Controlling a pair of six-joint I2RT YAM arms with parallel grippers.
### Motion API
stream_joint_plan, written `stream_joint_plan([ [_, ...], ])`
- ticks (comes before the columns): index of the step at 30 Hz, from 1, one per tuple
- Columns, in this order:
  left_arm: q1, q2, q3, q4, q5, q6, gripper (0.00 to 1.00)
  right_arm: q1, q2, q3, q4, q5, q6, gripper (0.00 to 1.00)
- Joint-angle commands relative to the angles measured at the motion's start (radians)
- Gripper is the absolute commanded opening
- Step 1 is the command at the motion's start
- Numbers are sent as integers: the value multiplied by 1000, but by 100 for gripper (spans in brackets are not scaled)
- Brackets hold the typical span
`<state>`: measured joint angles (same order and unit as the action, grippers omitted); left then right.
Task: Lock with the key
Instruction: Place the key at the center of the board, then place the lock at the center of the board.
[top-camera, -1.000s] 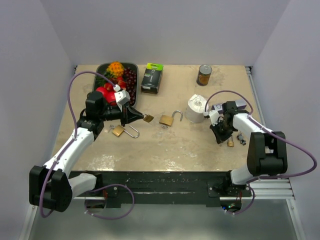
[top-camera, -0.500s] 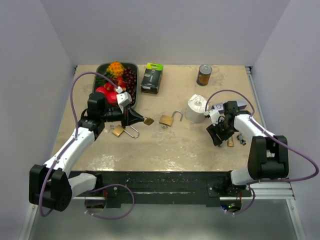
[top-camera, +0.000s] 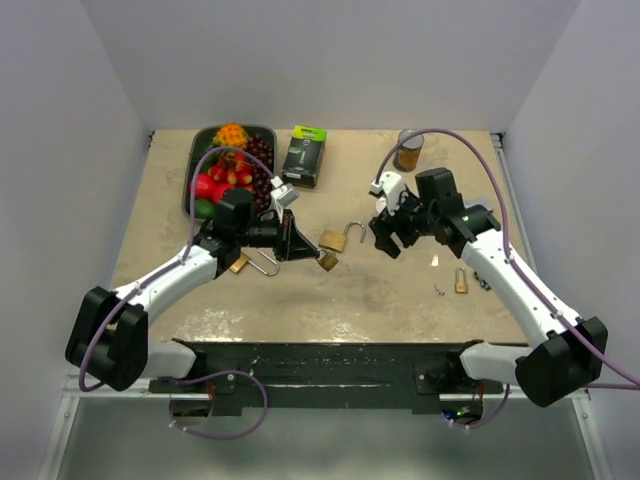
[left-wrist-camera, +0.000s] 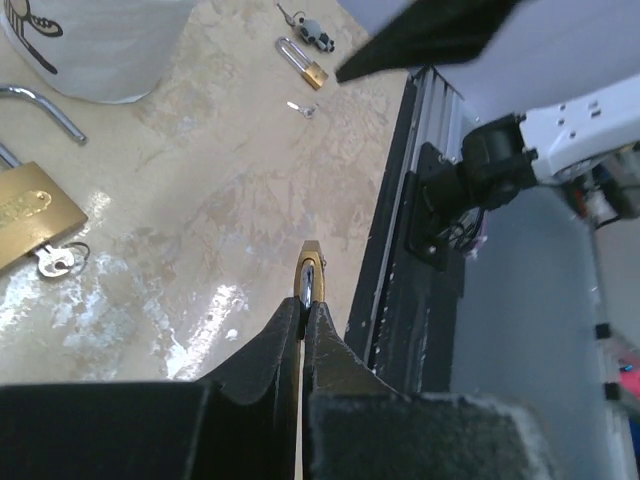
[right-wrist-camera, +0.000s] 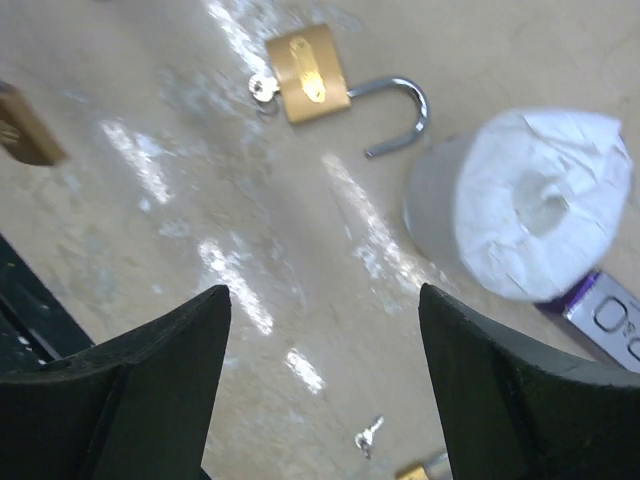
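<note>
As the open brass padlock (right-wrist-camera: 305, 80), key (right-wrist-camera: 262, 88) in its body, lies mid-tabletop, its shackle (right-wrist-camera: 415, 90) should be pressed squarely home before the key is turned. The right gripper (top-camera: 388, 233) is opening, empty, nearby. The left gripper (left-wrist-camera: 302, 310) is clamped on a small brass padlock (left-wrist-camera: 309, 270). Glossy tan tabletop (top-camera: 400, 295), plain walls (top-camera: 330, 60).
</note>
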<state>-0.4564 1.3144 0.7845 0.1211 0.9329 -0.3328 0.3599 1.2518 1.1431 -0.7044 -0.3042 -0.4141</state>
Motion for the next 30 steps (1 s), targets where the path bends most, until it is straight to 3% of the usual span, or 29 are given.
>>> stream_joint_plan([
  [1,-1,42,74,130,-19,-254,0,138,-22,44,101,-38,161,80],
  [6,-5,72,91,152,-31,-310,0,292,20,46,203,28,208,80],
  [15,-8,86,108,135,-51,-331,0,408,75,78,238,68,198,78],
  [30,-19,92,117,152,-55,-336,0,458,113,60,273,232,178,58],
])
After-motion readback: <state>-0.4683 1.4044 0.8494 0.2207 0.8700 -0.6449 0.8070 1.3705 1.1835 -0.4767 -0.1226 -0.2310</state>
